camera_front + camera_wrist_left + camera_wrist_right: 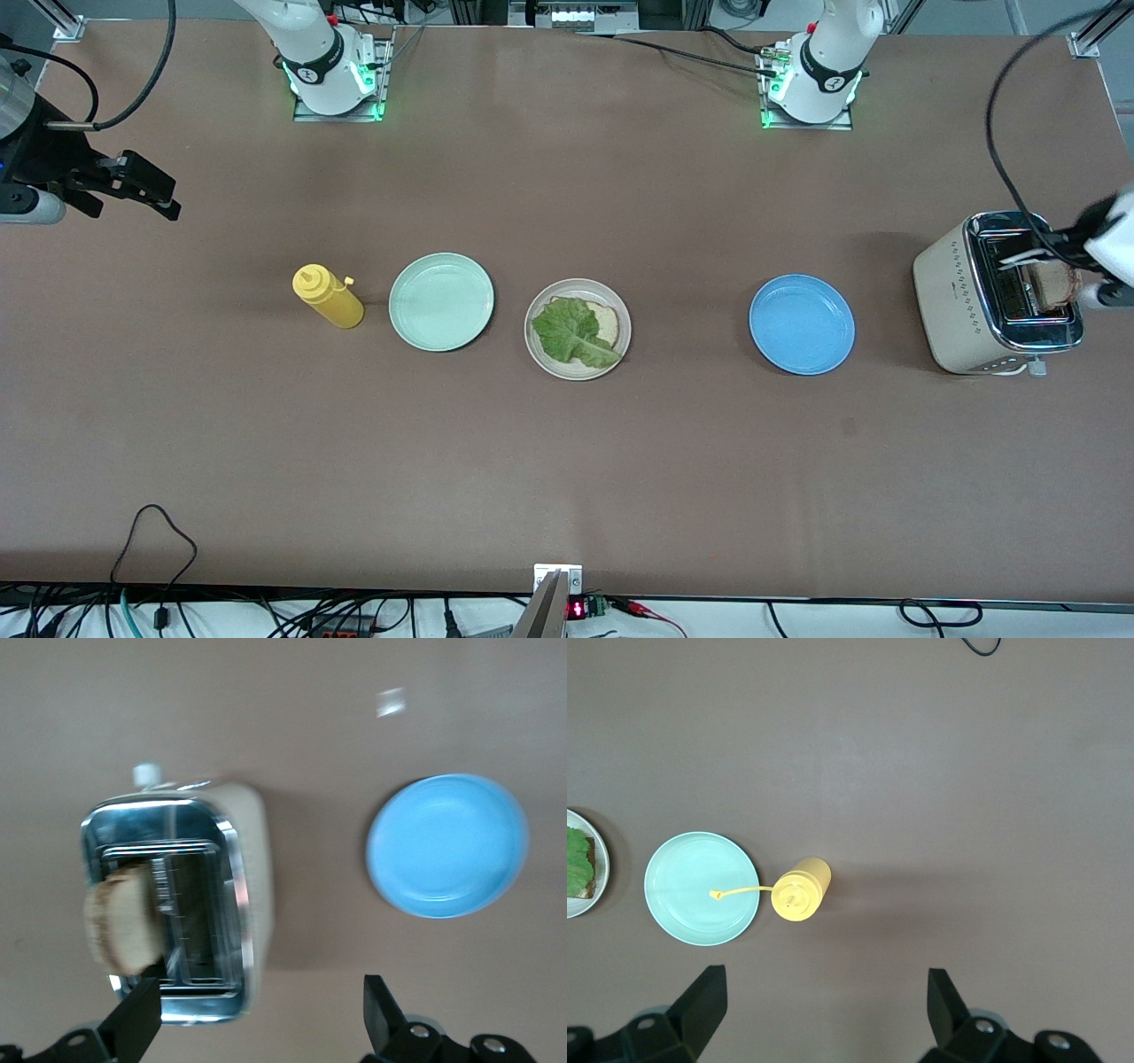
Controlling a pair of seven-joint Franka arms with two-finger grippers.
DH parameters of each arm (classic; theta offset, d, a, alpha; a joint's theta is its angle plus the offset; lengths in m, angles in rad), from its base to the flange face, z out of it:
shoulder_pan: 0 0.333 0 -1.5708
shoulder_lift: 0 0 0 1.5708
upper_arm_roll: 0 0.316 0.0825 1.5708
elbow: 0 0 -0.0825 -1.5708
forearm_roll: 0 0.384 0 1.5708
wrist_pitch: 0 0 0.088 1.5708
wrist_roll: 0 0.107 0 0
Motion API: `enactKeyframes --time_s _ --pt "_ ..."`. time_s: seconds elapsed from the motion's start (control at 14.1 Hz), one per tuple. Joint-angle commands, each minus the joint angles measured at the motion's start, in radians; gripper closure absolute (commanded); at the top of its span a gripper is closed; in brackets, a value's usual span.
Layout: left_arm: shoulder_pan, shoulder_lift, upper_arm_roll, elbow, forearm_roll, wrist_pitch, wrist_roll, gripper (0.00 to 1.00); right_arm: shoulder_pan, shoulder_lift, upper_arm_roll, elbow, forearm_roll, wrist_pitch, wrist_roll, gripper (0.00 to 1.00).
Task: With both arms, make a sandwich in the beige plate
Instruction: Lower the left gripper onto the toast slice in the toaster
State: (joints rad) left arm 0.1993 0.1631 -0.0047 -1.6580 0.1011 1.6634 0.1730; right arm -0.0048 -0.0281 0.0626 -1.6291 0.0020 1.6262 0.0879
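Currently left hand released over toaster, half-hidden bread slice in slot, right hand released over desk, lettuce covering bread on beige plate.

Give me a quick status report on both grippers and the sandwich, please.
Left gripper open over toaster, bread slice in slot. Right gripper open, waiting. Beige plate: bread and lettuce only. Nothing obstructing.

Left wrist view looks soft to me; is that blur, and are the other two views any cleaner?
Left wrist view: smeared, the toaster and bread slice have soft edges, the blue plate too. Right wrist view: sharp, the yellow bottle casts a faint shadow. Front view: evenly lit, green glow at both arm bases.
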Motion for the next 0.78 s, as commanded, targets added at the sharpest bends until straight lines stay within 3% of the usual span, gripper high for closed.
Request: enactKeyframes --time_s 0.0,0.28,0.5,0.71 --pt "0.101 0.071 -0.011 0.010 0.009 0.065 0.178 0.00 -0.015 0.016 0.008 0.018 0.007 0.001 0.001 0.00" --pt "0.198 0.130 -0.012 0.010 0.005 0.078 0.334 0.00 -0.018 0.025 0.006 0.018 0.004 0.012 0.001 0.00" --pt "0.236 0.171 -0.012 0.009 0.003 0.079 0.347 0.01 -0.018 0.027 0.006 0.018 0.003 0.015 0.003 0.00" --pt "0.270 0.200 -0.014 -0.002 0.002 0.122 0.370 0.27 -0.023 0.030 0.006 0.018 0.001 0.014 0.000 0.00"
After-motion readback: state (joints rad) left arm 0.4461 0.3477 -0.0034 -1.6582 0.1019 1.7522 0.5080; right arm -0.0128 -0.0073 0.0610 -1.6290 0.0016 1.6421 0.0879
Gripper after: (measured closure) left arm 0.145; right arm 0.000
